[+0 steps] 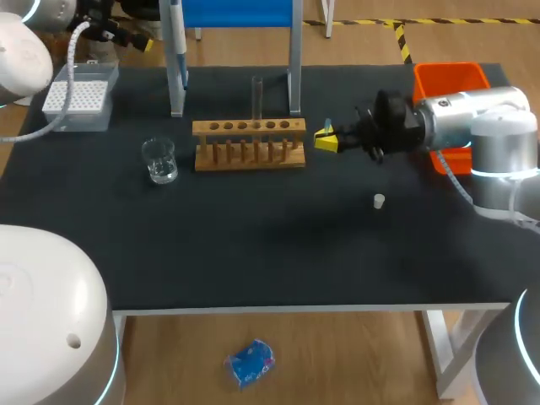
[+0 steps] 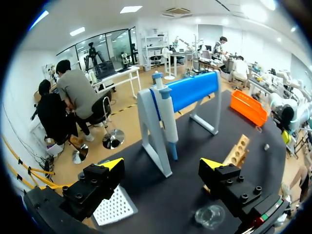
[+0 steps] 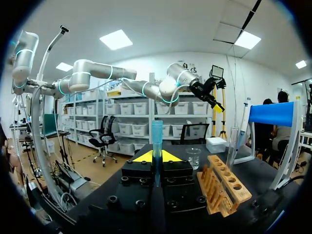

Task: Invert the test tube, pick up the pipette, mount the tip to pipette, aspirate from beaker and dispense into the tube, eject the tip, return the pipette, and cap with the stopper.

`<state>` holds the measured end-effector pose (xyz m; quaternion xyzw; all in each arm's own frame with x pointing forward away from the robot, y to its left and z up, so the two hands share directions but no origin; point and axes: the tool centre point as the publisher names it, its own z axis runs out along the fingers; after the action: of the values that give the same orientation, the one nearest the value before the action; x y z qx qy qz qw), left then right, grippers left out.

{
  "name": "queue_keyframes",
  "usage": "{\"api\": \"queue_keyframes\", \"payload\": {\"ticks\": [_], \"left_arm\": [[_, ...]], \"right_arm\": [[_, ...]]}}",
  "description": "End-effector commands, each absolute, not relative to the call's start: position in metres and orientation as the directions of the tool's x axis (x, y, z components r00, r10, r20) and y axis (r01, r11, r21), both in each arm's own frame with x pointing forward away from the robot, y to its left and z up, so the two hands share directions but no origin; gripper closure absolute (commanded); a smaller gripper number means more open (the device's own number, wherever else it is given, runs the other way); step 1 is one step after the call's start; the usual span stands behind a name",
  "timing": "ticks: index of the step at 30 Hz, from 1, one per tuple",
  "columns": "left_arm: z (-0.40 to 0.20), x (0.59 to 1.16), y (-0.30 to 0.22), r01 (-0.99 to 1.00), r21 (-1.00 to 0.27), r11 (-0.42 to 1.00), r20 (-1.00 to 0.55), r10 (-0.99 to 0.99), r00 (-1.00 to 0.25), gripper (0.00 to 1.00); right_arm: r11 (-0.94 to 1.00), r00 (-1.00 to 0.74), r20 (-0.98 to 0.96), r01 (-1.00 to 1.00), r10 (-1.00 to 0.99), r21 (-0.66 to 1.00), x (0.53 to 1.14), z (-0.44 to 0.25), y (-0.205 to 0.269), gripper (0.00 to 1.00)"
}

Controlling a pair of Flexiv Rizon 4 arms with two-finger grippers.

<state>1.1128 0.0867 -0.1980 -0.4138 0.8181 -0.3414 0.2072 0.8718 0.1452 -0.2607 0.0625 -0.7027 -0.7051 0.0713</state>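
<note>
My right gripper [image 1: 325,140] hangs just right of the wooden rack [image 1: 249,143], shut on a clear test tube [image 3: 157,139] that stands up between its yellow tips. A second tube [image 1: 257,97] stands in the rack. At the back left, my left gripper [image 2: 163,165] is open, above the white tip box [image 2: 114,207], and looks at the pipette [image 2: 165,117] hanging on the blue stand [image 2: 192,90]. A glass beaker [image 1: 159,160] sits left of the rack. The small white stopper [image 1: 379,201] lies on the mat right of centre.
An orange bin [image 1: 451,80] sits at the back right, partly behind my right arm. The stand's legs [image 1: 294,59] rise behind the rack. The tip box [image 1: 80,94] is at the back left corner. Bare black mat fills the front half.
</note>
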Motion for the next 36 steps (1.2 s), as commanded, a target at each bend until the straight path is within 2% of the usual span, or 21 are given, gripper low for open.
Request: {"api": "queue_keyframes", "payload": {"ticks": [1,14,36], "left_arm": [[-0.211,1.139,0.077,-0.559,-0.725,0.402,-0.056,-0.844,-0.534,0.0],[-0.201,1.154,0.042,-0.573,-0.735,0.363,-0.083,-0.887,-0.455,0.0],[-0.2,1.162,0.023,-0.637,-0.737,0.226,-0.069,-0.963,-0.261,0.0]], "right_arm": [[-0.002,-0.982,0.012,0.013,-0.191,1.0,0.872,-0.261,0.144,1.0],[-0.002,-0.982,0.012,0.013,-0.191,1.0,0.872,-0.261,0.144,1.0],[-0.002,-0.982,0.012,0.013,-0.191,1.0,0.872,-0.261,0.144,1.0]]}}
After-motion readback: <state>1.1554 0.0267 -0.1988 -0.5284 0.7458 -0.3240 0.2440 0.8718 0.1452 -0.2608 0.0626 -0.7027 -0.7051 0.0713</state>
